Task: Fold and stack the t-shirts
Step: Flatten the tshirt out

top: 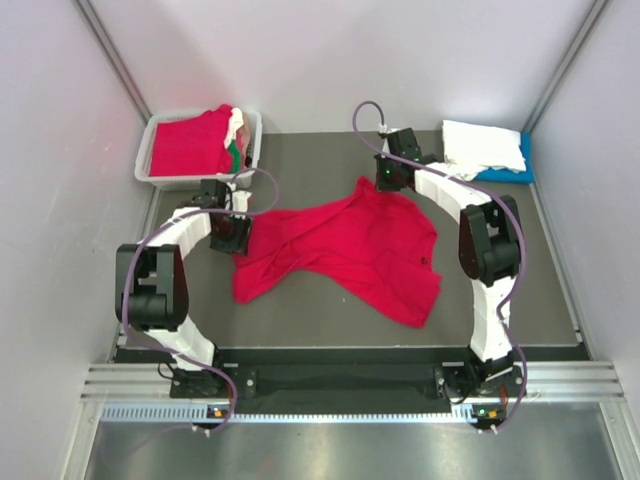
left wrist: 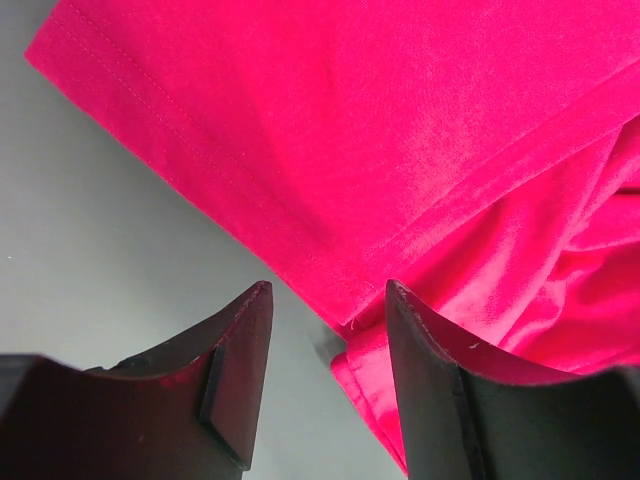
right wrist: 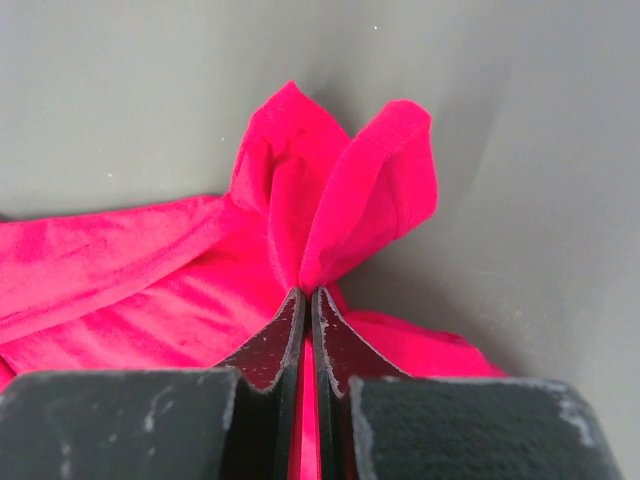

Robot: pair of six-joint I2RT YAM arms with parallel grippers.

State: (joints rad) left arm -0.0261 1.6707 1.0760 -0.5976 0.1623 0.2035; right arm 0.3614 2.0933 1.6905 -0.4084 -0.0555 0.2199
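Two arms rise from the near edge of the dark table (top: 300, 325). Just beyond them a red t-shirt (top: 350, 250) lies loosely spread and rumpled across the middle of the table, one corner hanging nearest on the right side.

At the shirt's left edge sits the left gripper (top: 232, 235). Its jaws stand apart with nothing pinched. In the left wrist view the stitched hem runs slantwise just ahead of the two fingertips, a folded lip of cloth lies in the gap between them, and the right-hand finger (left wrist: 440, 380) overlaps the red cloth while the other one is over bare table.

Farther back, at the shirt's far edge, the right gripper (top: 388, 175) has its jaws pressed together on a pinch of the same shirt. In the right wrist view the cloth bunches up out of the closed tips in two raised lobes, and the rest trails away to the left.

At the far left corner a pale tub (top: 190, 182) holds more red t-shirts (top: 185, 145). At the far right a folded white t-shirt (top: 485, 148) lies on a blue t-shirt (top: 524, 172), just right of the right gripper.
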